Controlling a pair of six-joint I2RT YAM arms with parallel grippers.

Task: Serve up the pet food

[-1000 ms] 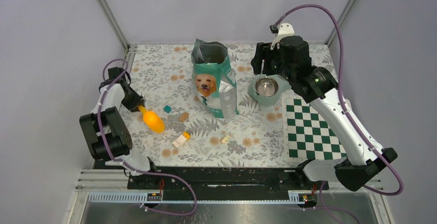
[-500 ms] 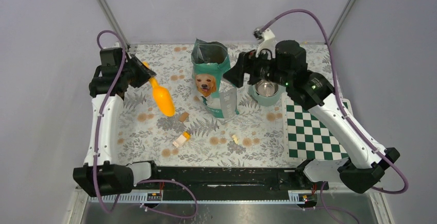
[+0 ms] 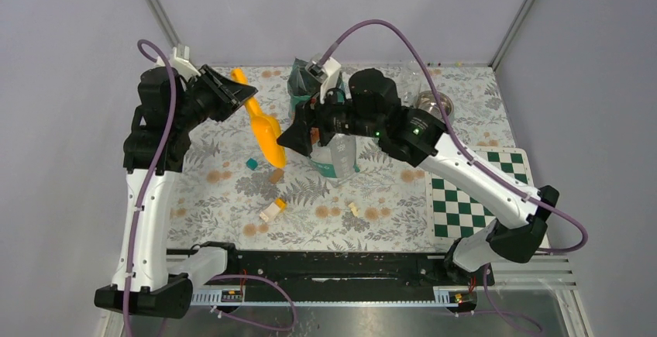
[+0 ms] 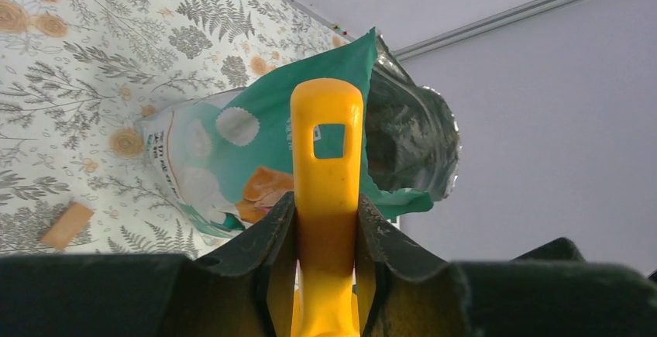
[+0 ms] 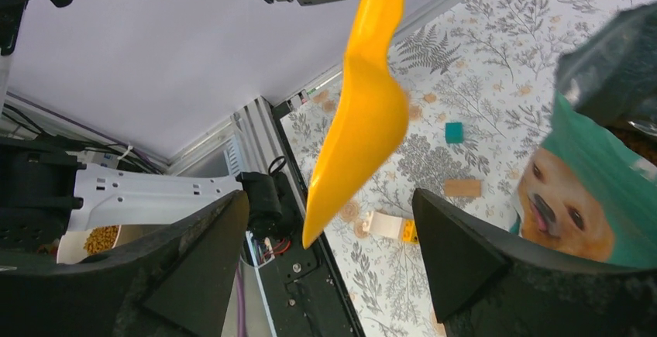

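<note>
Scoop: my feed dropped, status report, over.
Left gripper shut on yellow scoop, outside bag. Right gripper open at bag front. No kibble in scoop.

No legible text or labels

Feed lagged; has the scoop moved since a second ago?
Yes. The scoop, in the left tool, moved back and right, toward the food bag.

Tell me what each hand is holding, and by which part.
The left hand grips the yellow scoop by its handle, short of the end with the hole; the bowl hangs free. The right hand is open and holds nothing.
</note>
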